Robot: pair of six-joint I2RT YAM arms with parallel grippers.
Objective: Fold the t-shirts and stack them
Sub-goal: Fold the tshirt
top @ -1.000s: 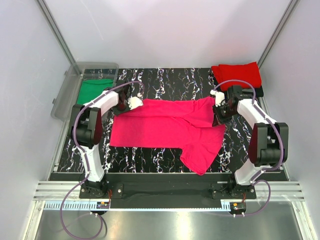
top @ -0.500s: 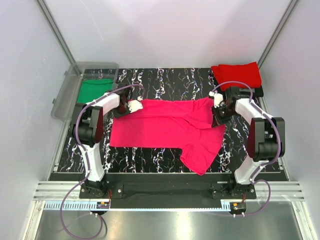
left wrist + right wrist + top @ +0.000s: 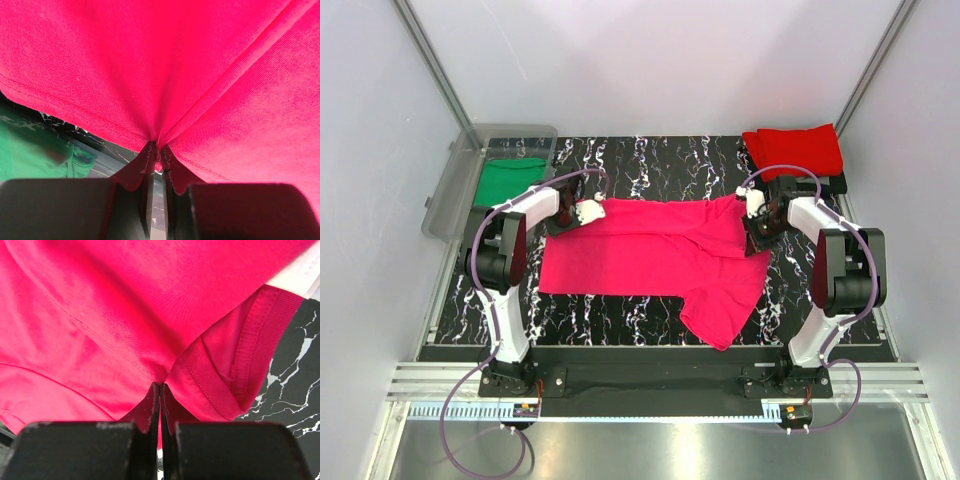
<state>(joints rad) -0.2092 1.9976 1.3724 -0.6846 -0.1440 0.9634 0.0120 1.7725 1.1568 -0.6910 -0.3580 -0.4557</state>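
The magenta-pink t-shirt lies spread across the black marbled table, folded lengthwise, one sleeve hanging toward the front edge. My left gripper is shut on its far left hem corner. My right gripper is shut on its far right edge beside the ribbed collar. The white neck label shows at the top right of the right wrist view. A folded red t-shirt lies at the back right. A green t-shirt lies in the clear bin; it also shows in the left wrist view.
The clear plastic bin stands at the back left, on the table at its left edge. Metal frame posts and white walls close in both sides. Bare marbled table shows behind the pink shirt and at the front left.
Both grippers have moved slightly down with the shirt's far edge; the right arm has drawn in closer to the shirt. The shirt's shape is almost the same.
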